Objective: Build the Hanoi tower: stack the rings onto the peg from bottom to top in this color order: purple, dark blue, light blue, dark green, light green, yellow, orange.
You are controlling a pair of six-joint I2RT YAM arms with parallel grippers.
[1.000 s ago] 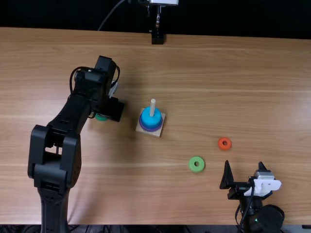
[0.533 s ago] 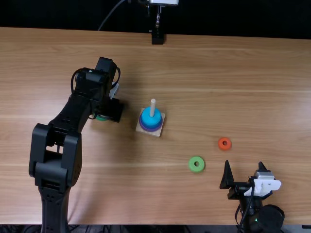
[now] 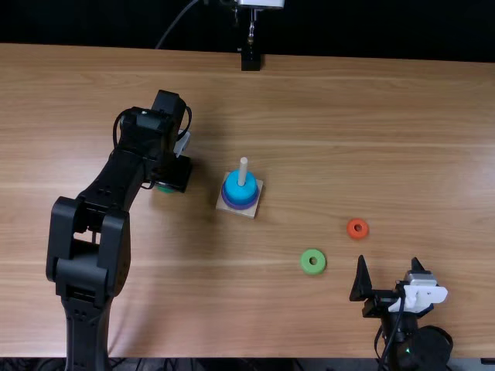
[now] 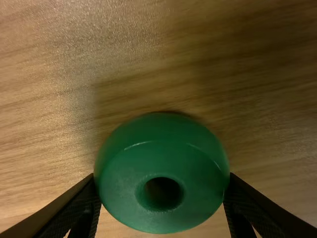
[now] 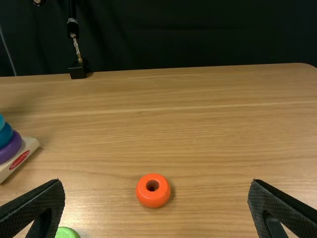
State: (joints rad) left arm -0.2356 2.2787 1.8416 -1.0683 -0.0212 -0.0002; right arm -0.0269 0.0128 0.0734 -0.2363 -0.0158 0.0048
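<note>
Left end effector [image 4: 162, 178]: closed on the dark green plastic ring [image 4: 119, 186], left of the pale wooden peg [image 3: 243, 171]. Lift level, centre the hole over the peg, then lower vertically onto the light blue plastic ring [image 3: 235, 188] before release. Right end effector [image 3: 388, 261]: wide

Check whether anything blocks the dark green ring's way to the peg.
Nothing visible stands between the dark green ring and the peg; the light green ring and orange ring lie on the peg's other side.
</note>
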